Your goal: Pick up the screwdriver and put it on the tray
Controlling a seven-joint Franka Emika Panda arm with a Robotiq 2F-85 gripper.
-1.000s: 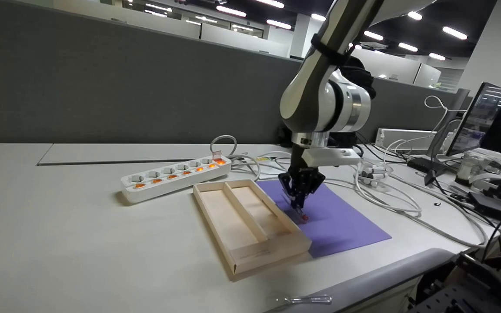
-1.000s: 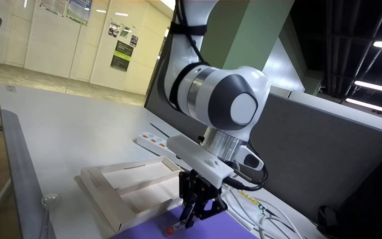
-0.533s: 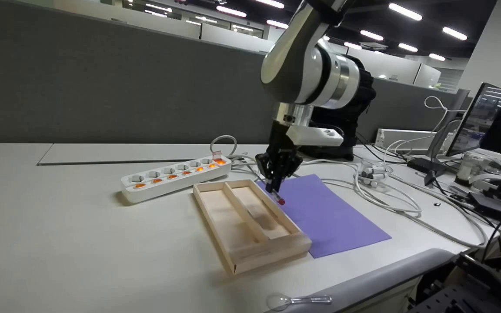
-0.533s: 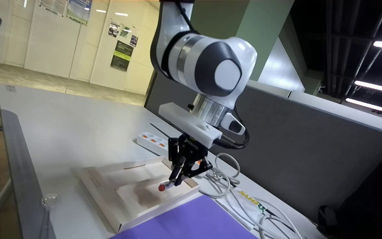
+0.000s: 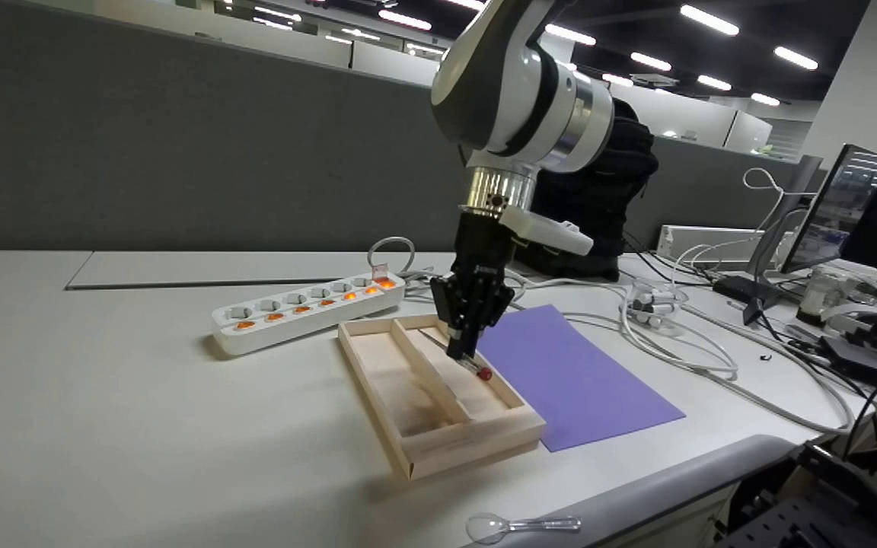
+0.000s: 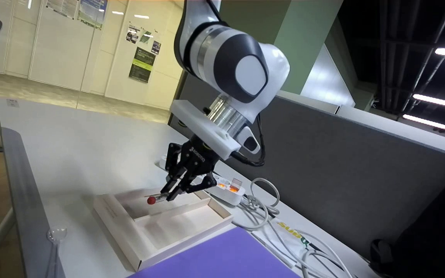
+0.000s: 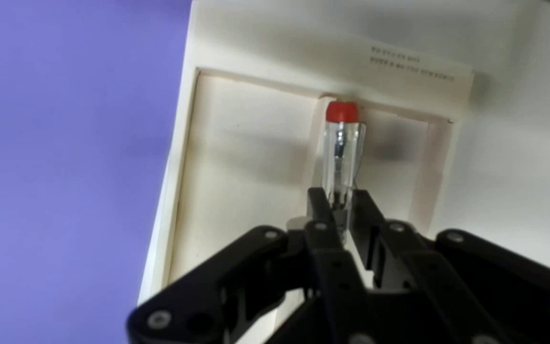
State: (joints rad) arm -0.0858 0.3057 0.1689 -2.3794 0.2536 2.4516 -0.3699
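The screwdriver (image 7: 340, 153) has a clear handle, a red end cap and a metal clip. Its thin shank (image 5: 431, 339) shows on the far side of the fingers in an exterior view. My gripper (image 7: 338, 203) is shut on the handle, which sticks out past the fingertips. The gripper shows in both exterior views (image 5: 460, 352) (image 6: 170, 191), above the pale-wood tray (image 5: 476, 441). The screwdriver (image 6: 160, 198) hangs above the tray, apart from its floor, roughly along the divider in the wrist view. The tray (image 7: 299, 62) has two long compartments, with a shadow in one.
A purple mat (image 5: 583, 396) lies against one long side of the tray. A white power strip (image 5: 309, 320) stands on its other side, and white cables (image 6: 261, 212) lie behind. A clear plastic utensil (image 5: 537, 525) lies near the table's front edge.
My gripper has lifted the screwdriver off the purple mat and carried it over the tray's rim. The arm has tilted, and it now hangs above the tray.
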